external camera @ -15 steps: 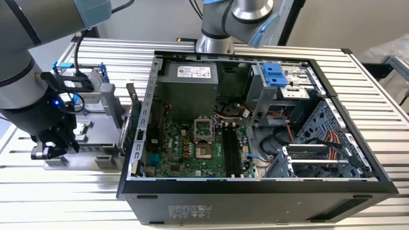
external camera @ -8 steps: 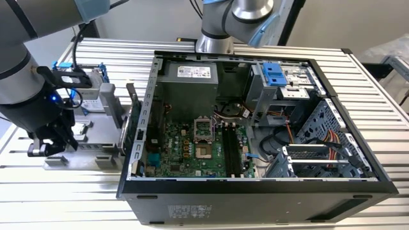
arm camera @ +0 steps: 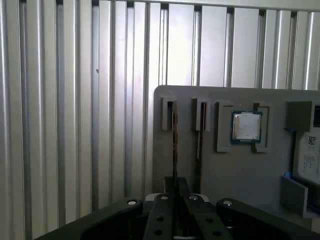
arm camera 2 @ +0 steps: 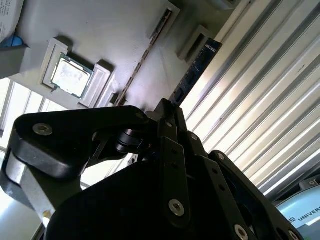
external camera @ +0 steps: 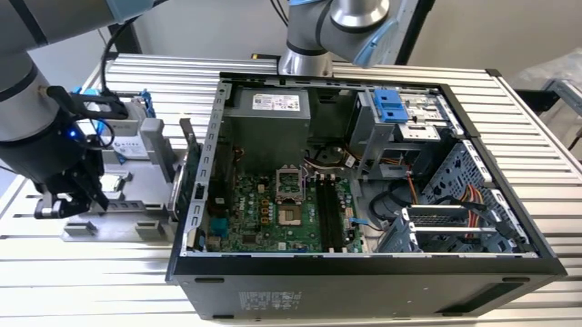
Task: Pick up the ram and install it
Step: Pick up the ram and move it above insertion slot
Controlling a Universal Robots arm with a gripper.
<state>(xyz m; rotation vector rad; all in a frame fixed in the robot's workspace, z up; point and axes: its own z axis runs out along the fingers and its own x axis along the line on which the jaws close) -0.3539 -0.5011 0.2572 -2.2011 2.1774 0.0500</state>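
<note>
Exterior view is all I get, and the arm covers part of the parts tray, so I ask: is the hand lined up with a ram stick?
Observer: Yes. In the first wrist view the hand sits in line with the ram it holds, lifted out of the slot nearest the tray edge.
Operator: Is that the only stick there?
Observer: No. A second stick stands in the next slot, between that ram and the processor chip.

Bright, even indoor light fills the exterior view, leaving the parts inside the open computer case point(external camera: 364, 267) plainly visible. In the second wrist view, glare streaks the ribbed metal table point(arm camera 2: 260, 95) and the black gripper point(arm camera 2: 167, 112) is nearly a silhouette; the first wrist view is dimmer.
</note>
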